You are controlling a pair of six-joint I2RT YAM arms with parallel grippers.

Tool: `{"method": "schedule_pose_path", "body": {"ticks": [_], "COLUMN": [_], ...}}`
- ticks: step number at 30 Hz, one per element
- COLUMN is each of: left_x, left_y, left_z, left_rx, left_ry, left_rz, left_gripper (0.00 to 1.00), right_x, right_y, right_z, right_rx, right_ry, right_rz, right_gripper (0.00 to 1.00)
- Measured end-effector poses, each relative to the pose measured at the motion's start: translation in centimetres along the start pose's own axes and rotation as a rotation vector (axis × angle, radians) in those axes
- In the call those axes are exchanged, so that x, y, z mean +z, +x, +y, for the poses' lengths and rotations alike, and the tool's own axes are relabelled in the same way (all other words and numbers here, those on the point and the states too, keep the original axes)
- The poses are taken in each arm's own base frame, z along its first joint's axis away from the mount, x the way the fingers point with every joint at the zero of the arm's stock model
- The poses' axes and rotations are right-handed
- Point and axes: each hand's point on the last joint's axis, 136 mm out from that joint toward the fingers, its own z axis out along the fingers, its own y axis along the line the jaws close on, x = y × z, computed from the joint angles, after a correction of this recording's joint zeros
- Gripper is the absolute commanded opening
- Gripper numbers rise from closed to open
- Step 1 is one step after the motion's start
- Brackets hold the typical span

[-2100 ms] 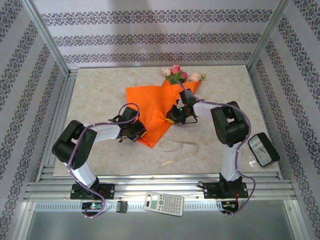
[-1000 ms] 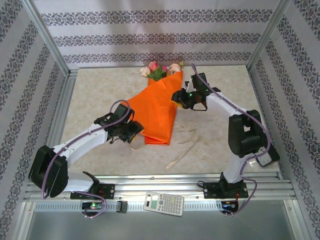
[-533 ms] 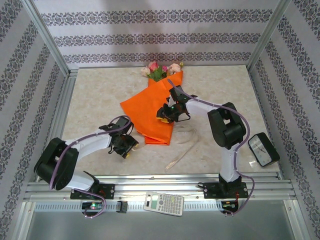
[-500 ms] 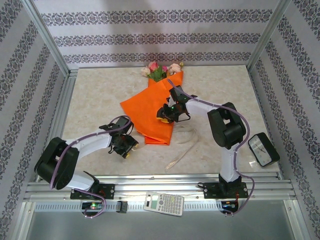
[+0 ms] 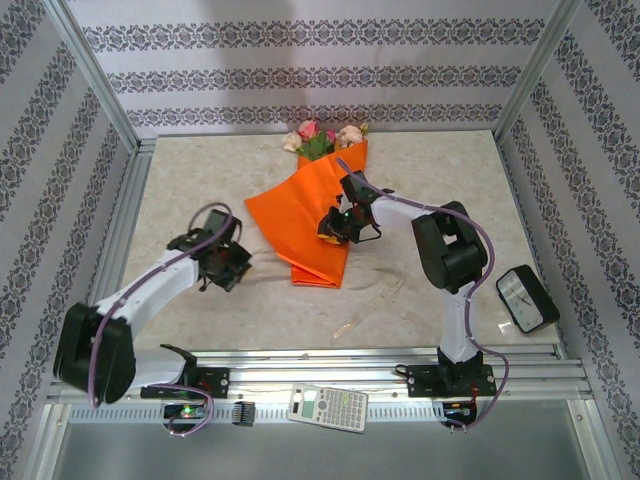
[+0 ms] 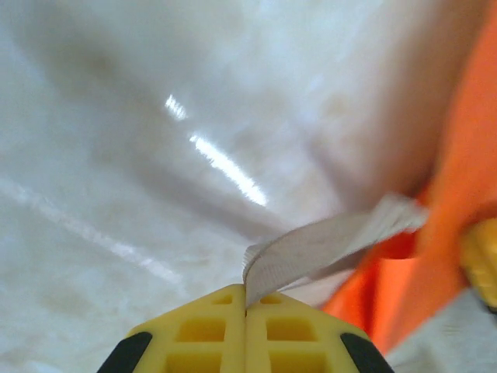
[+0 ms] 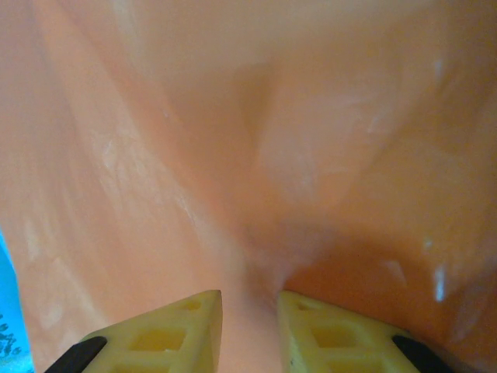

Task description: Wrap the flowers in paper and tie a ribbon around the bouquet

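Stems of flowers (image 5: 322, 135) lay hidden inside paper (image 5: 305, 215). Left wrist view: ribbon (image 6: 326, 247) blurred, far end lost behind paper edge.

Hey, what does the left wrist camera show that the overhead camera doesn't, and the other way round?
Left wrist view: up close, the left gripper is shut on the ribbon, a flat pale strip pinched between its yellow fingers.
Top view: the flowers poking from the far end of the orange paper, the right gripper on that paper, a clock and a calculator.
Both: the orange paper, the marble table and the left gripper.
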Motion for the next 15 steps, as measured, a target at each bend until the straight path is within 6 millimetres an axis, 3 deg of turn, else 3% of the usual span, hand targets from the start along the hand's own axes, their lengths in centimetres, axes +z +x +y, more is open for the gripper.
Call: {"method": "schedule_pose_path", "body": {"ticks": [3, 6, 11, 15], "left_x": [-2.7, -3.8, -3.7, -3.3], "left_y": [-2.0, -2.5, -2.1, -2.0], "left_z": [0.2, 1.7, 3.0, 3.5], "left_rx": [-0.012, -0.023, -0.033, -0.036], "left_ry": [0.039, 0.010, -0.008, -0.028], "left_rz": [-0.067, -0.086, -0.077, -0.068], "left_gripper": [0.00, 0.00, 0.00, 0.00], "right_x": [0.1, 0.1, -0.1, -1.7], "right_y": [-0.4, -0.4, -0.5, -0.6], "right_z": [-0.2, -0.2, 0.0, 1.0], "right_rx": [0.005, 0.002, -0.015, -0.032], "right_ry": [0.003, 0.004, 0.000, -0.005], "right_rz": [-0.002, -0.001, -0.006, -0.040], "right_gripper": [0.26, 0.26, 0.38, 0.46]}}
